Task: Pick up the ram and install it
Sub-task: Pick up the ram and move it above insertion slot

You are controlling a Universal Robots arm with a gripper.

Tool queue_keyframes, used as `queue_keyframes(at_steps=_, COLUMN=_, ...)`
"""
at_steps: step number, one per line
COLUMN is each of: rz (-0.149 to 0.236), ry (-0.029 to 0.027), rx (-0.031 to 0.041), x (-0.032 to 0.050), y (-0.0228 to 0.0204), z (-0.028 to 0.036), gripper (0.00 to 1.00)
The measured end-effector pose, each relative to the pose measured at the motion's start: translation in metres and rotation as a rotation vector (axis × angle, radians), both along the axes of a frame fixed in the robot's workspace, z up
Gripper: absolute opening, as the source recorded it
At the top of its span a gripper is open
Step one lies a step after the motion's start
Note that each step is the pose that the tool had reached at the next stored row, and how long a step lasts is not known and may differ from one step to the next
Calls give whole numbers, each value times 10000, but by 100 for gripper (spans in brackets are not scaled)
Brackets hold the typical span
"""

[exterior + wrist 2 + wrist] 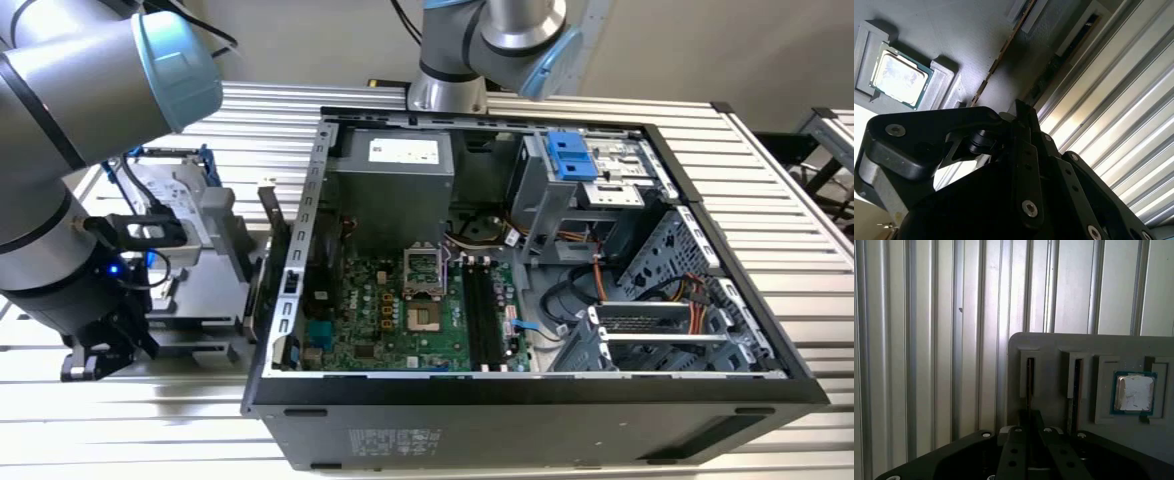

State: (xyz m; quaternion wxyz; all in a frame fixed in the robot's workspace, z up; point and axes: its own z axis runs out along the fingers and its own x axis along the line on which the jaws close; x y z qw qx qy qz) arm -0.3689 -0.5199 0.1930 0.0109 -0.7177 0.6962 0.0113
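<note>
Gleaming slatted tabletop near pincer

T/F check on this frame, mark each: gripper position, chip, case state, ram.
1. The gripper hangs inside the case. False: it is at the grey holder, outside the case, toward the exterior view's left.
2. The silver chip sits in a recess of the holder. True.
3. The case is closed. False: its side is open and the motherboard shows.
4. The ram stands on edge in a holder slot. True.
</note>
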Motion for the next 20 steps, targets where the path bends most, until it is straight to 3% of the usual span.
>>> queue_keyframes(at_steps=4, rz=6, ry=0, rx=1, x=0, y=0, z=4, gripper=0)
queue_keyframes(at_steps=20, rz=6, ry=0, rx=0, x=0, y=0, z=162, gripper=0)
